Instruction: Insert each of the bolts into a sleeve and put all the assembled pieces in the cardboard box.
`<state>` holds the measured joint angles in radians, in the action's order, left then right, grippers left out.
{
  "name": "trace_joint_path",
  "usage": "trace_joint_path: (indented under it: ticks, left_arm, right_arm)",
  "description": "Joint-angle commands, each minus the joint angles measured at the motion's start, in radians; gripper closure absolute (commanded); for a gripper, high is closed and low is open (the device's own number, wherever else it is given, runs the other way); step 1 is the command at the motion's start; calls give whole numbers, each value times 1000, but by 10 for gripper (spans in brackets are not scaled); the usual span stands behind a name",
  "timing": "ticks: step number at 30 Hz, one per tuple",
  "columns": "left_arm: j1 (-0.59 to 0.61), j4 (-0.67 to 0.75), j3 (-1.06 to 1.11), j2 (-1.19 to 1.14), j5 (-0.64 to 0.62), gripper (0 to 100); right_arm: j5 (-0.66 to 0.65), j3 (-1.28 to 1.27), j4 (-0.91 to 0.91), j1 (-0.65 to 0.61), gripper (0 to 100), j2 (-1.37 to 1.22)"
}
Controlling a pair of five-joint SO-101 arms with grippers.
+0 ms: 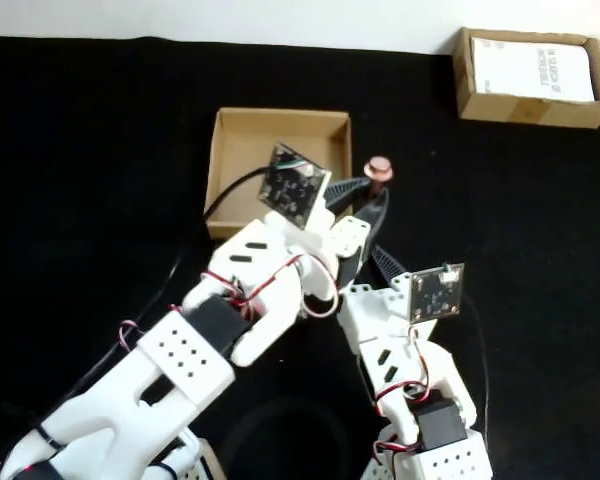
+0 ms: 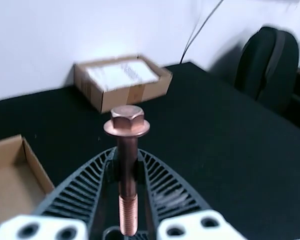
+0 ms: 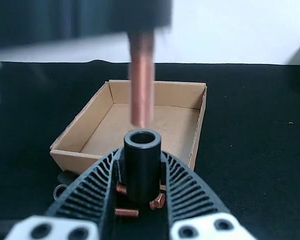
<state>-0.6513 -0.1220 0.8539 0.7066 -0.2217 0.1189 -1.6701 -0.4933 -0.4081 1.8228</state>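
While left pincer [image 2: 126,156] grips bolt [image 2: 126,131], right pincer [image 3: 141,156] grips sleeve [image 3: 141,167]

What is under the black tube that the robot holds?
Loose copper bolts lie on the table below the sleeve; it and the right gripper cover parts of them.

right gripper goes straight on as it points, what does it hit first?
Probably the copper bolt, tip just off the mouth of the black cylindrical sleeve the right gripper holds; depth unclear. Open cardboard box beyond.
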Motion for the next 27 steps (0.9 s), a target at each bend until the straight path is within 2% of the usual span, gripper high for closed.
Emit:
trace_joint_path:
  ticks: [1,16,27]
  left_arm:
    - [-5,28,-53,-24,9,991]
    - [51,21,-73,-41,9,991]
    - [-7,20,-70,-41,2,991]
  right_arm:
    - [-6,-58,18,-4,991,7]
    - [-6,-51,16,-2,991,7]
    - [-8,-51,16,-2,991,7]
